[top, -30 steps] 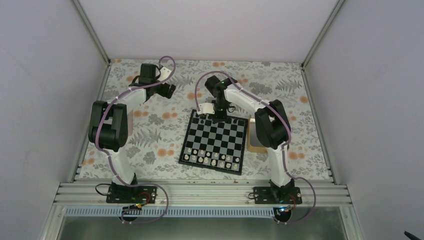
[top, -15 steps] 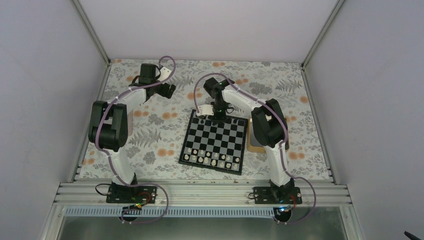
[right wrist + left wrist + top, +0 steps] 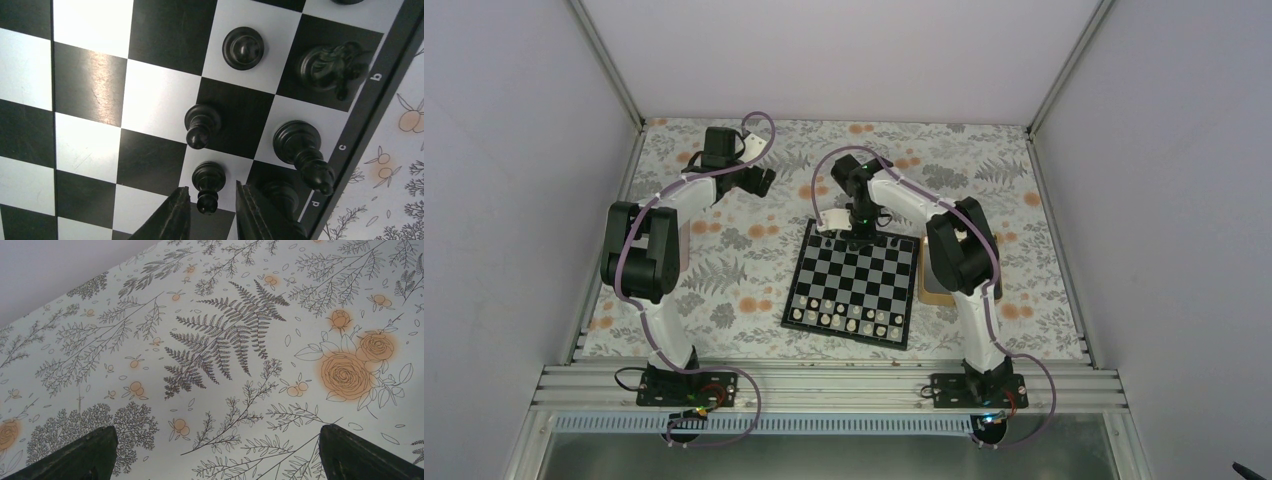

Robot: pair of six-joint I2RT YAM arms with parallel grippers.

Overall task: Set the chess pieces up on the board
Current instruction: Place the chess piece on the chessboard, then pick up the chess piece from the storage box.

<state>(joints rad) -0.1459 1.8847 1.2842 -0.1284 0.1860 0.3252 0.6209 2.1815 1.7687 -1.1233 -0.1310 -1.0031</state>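
Note:
The board [image 3: 854, 280] lies in the middle of the table. White chessmen [image 3: 844, 318] fill its near rows. Black chess pieces [image 3: 829, 240] stand along its far edge. My right gripper [image 3: 861, 228] hangs over that far edge. In the right wrist view the right gripper [image 3: 211, 189] is narrowly open around a black pawn [image 3: 208, 181] that stands on a white square, with a small gap on each side. Two more pawns [image 3: 201, 122], a knight [image 3: 325, 65] and a bishop [image 3: 300, 145] stand near the board's border [image 3: 360, 120]. My left gripper [image 3: 762, 183] is open and empty over the cloth [image 3: 217, 428].
A tan tray [image 3: 934, 292] lies just right of the board, partly under the right arm. The table has a floral cloth [image 3: 724, 270]. Grey walls and metal posts enclose the table on three sides. Another black piece [image 3: 280, 192] stands partly hidden behind my right finger.
The right arm's elbow has shifted slightly left while its gripper stays over the board's far edge. The left arm has not moved.

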